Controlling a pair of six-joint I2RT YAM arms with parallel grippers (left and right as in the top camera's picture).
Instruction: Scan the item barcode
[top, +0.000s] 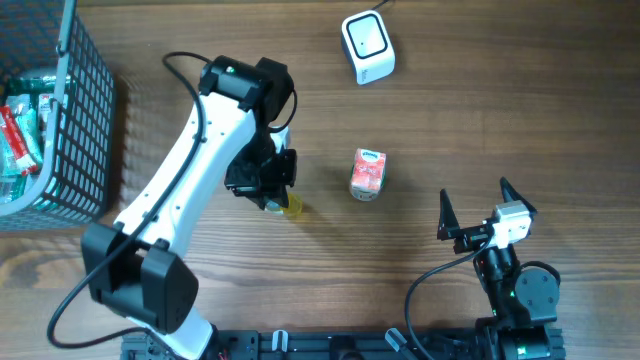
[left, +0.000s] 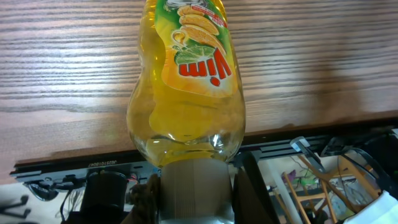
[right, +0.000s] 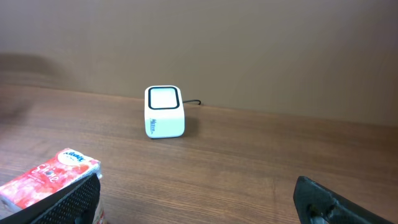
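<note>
Overhead: left gripper (top: 272, 188) sits mid-table, jaws pinching a yellow bottle (top: 291, 207). Only a sliver of the bottle shows past the arm, on the side nearer the robot base. Left wrist view agrees: the bottle (left: 186, 93) fills the frame, clear plastic with yellow liquid and a green-and-yellow label with red lettering. Its narrow cap end is clamped at the jaws and its base points away over the wood table (left: 323, 56). Can't tell whether the bottle rests on the table or is lifted off it. Scanner (top: 367, 47), a small white box with a dark-rimmed window, stands at the far side of the table, well apart from the bottle. Red-and-white pack (top: 368, 173) lies between the two arms, to the right of the left gripper and not touching it. Right gripper (top: 474, 192) is near the robot's edge, jaws spread wide, holding nothing. Its wrist view shows the pack (right: 50, 180) at lower left and the scanner (right: 165, 112) ahead. Wire basket (top: 85, 100) with packaged goods sits at the far left.
</note>
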